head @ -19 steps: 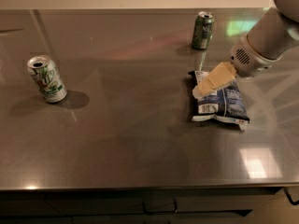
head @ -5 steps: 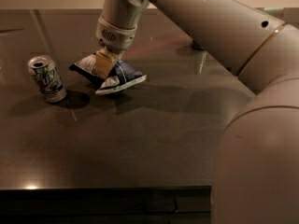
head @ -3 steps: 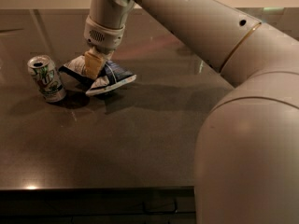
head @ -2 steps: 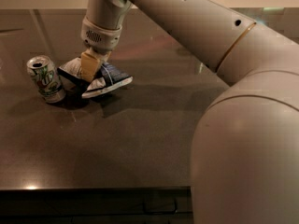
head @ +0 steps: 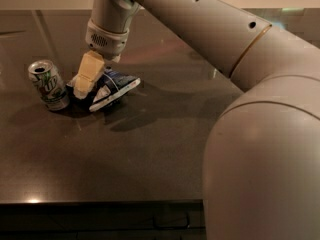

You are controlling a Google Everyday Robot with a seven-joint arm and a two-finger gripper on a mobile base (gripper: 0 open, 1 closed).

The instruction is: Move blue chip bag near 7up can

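Observation:
The blue chip bag (head: 112, 89) is dark blue with a white edge and sits tilted on the dark table, just right of the 7up can (head: 48, 84). The can is white and silver with green graphics and stands upright at the left. My gripper (head: 86, 81) comes down from above with cream-coloured fingers (head: 90, 71) and is open at the bag's left end. The bag's left end is close to the can; I cannot tell whether they touch.
The dark table (head: 150, 154) ends at a front edge low in the view. My large white arm (head: 260, 134) fills the right side and hides the table's right and back parts.
My gripper has carried the blue chip bag from the right side of the table leftward to beside the 7up can, and in the last second a little further left and down.

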